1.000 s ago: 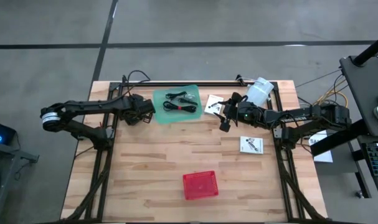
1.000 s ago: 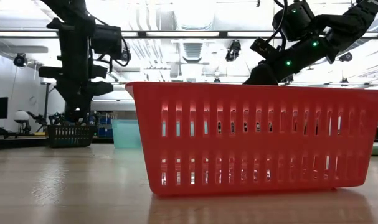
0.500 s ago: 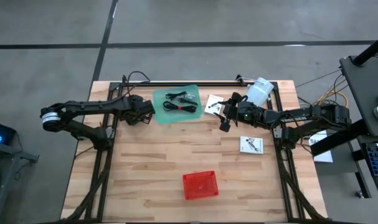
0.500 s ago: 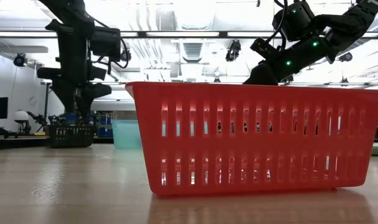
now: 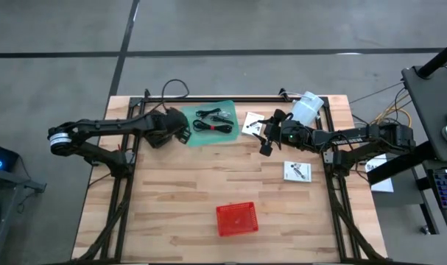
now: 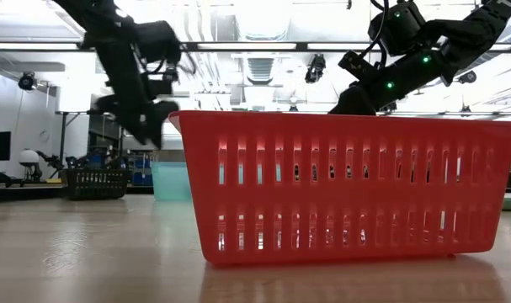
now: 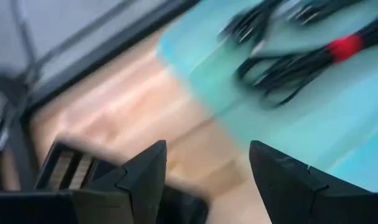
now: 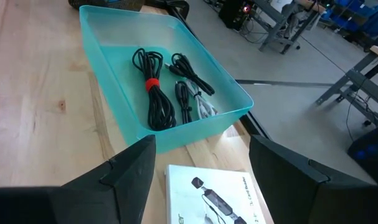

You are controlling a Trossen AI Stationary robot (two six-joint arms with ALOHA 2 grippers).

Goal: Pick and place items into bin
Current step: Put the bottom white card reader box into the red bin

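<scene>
High view: left end effector (image 5: 185, 135) sits at the near-left edge of the teal tray (image 5: 208, 112) — fingers apart, nothing held. Coiled black cables (image 5: 213, 121) lie in the tray just ahead of it; left wrist view is blurred but shows the spread fingers (image 7: 145, 171) with the cables beyond. Right end effector (image 5: 267, 136) hovers beside a white card (image 5: 253, 124), just off the tray's other side, fingers apart and empty. A second white card (image 5: 297, 171) lies on the table (image 5: 171, 199) near the right arm. Red bin (image 5: 236, 218) is well apart from both end effectors, at the table's front.
</scene>
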